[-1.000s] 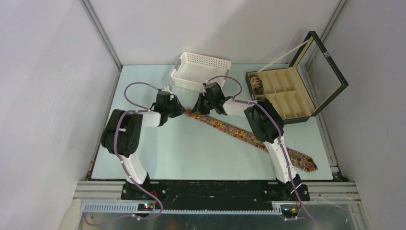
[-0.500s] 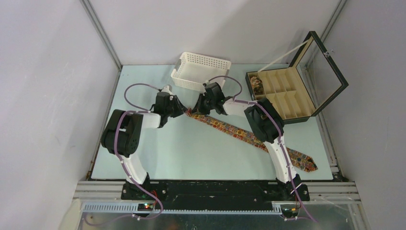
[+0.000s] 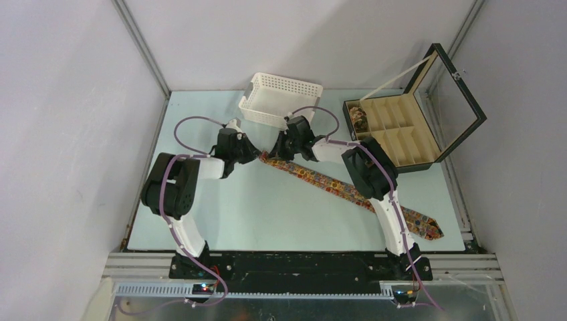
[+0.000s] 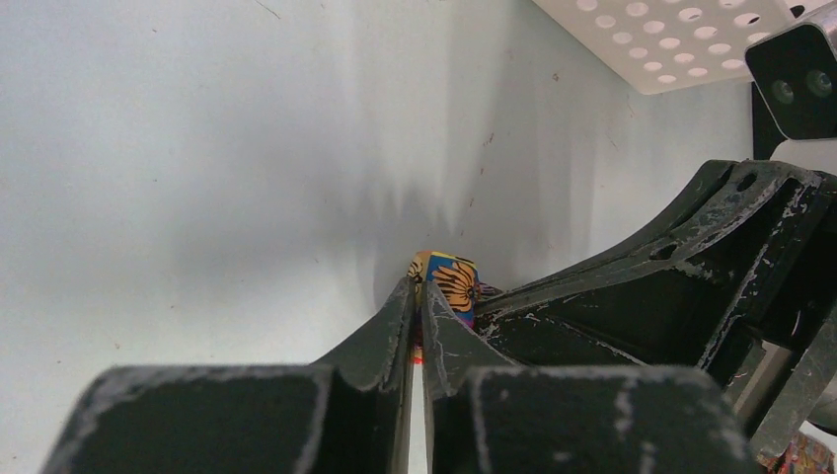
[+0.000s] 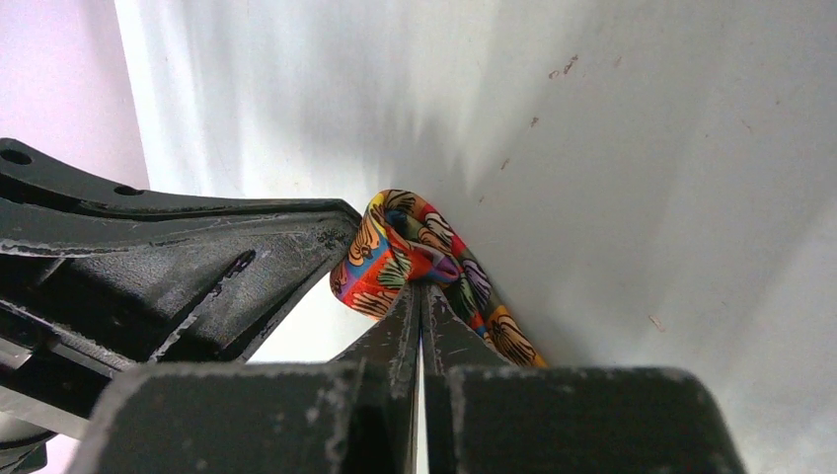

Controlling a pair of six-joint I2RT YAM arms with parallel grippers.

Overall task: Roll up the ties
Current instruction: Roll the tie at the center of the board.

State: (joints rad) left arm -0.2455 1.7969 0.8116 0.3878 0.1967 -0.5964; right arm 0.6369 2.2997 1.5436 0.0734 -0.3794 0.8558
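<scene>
One patterned tie (image 3: 334,187) lies as a flat strip slanting from the table's middle down to the near right edge. Both grippers meet at its narrow far end. My left gripper (image 3: 257,155) comes in from the left and is shut on the folded tip of the tie (image 4: 449,281). My right gripper (image 3: 270,155) is shut on the same small loop of tie (image 5: 395,247), where the fabric curls over its fingertips. The two grippers sit tip to tip, almost touching. Another tie (image 3: 359,119) sits as a coil in a far-left compartment of the black box (image 3: 416,167).
A white perforated basket (image 3: 284,83) stands just behind the grippers, its wall in the left wrist view (image 4: 681,39). The black box's glass lid (image 3: 461,100) stands open at the back right. The tie's wide end (image 3: 428,227) lies beside the right arm's base.
The left gripper's jaws have closed onto the tie's tip. Both arms and the tie lie almost as before.
</scene>
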